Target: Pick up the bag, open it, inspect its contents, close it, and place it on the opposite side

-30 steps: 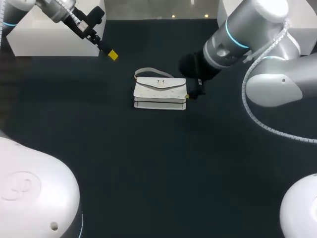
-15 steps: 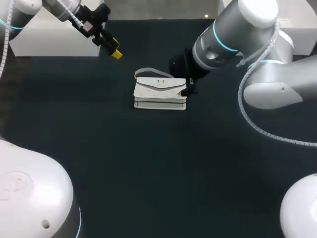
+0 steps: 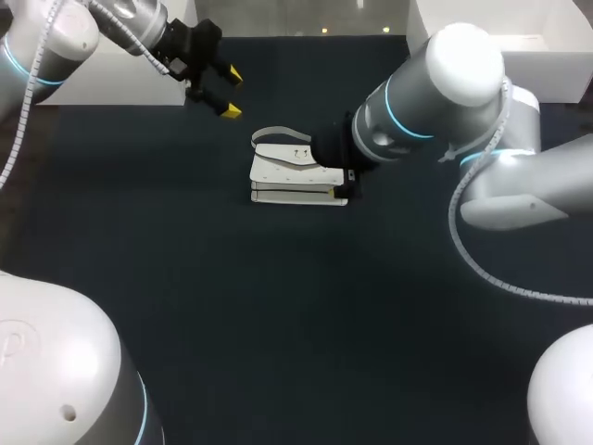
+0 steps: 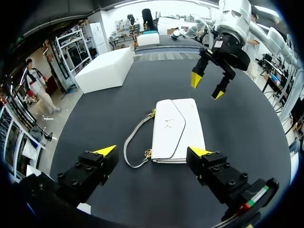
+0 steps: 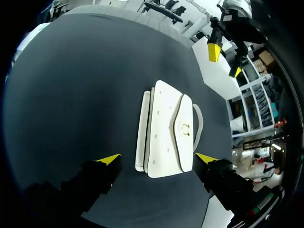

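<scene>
A white flap bag with a gold clasp and a short strap lies flat on the dark table, back of the middle. My right arm comes in over the bag's right end and hides its gripper in the head view. In the right wrist view the right gripper is open, with the near end of the bag between its fingers. My left gripper hangs open in the air, back-left of the bag. In its own view the left gripper is open and looks down on the bag, with the right gripper beyond it.
White boxes stand at the back left and back right corners. My arms' white bases fill the front corners. Dark table surface stretches left, right and in front of the bag.
The right arm has swung left until it covers the bag's right end. The left gripper has moved right, nearer the bag, and turned so both yellow tips show.
</scene>
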{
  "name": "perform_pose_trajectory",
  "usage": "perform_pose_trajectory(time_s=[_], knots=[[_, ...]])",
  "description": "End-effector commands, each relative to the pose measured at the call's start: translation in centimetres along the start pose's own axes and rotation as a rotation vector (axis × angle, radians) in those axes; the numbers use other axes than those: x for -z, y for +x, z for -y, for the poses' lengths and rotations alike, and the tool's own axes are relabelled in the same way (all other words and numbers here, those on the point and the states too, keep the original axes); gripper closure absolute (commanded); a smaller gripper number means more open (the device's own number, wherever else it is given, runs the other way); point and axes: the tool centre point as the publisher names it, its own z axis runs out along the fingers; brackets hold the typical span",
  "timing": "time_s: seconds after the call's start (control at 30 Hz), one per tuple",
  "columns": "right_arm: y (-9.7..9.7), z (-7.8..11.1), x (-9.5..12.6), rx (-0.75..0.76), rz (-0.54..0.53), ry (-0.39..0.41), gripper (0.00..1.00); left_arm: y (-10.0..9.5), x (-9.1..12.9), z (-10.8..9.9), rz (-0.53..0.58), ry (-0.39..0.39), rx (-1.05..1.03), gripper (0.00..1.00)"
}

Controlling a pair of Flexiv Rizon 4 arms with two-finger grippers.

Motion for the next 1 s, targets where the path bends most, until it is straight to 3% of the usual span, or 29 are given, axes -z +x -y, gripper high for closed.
perform_pose_trajectory(time_s=[0.03,0.13,0.47,0.67,0.77,1.0], knots=[[0.9,-0.4,-1.0,0.006,0.133,0.042,0.0,0.0,0.1,0.2,-0.001,-0.005,0.0,0.0],[1.2,-0.1,-1.8,0.004,0.128,0.043,0.0,0.0,0.1,0.2,-0.001,-0.005,0.0,0.0],[1.3,0.0,-3.0,0.013,0.153,0.074,0.0,0.1,-2.3,1.1,-0.023,0.053,-0.296,0.0],[1.1,0.5,-3.6,0.024,0.159,0.094,0.2,0.1,-3.0,1.2,-0.033,0.075,-0.414,0.0],[0.9,0.8,-3.9,0.026,0.161,0.104,0.51,0.1,-3.1,1.3,-0.022,0.087,-0.441,0.0],[0.8,0.8,-4.9,0.038,0.164,0.111,0.57,0.5,-3.5,1.5,0.011,0.111,-0.467,0.0]])
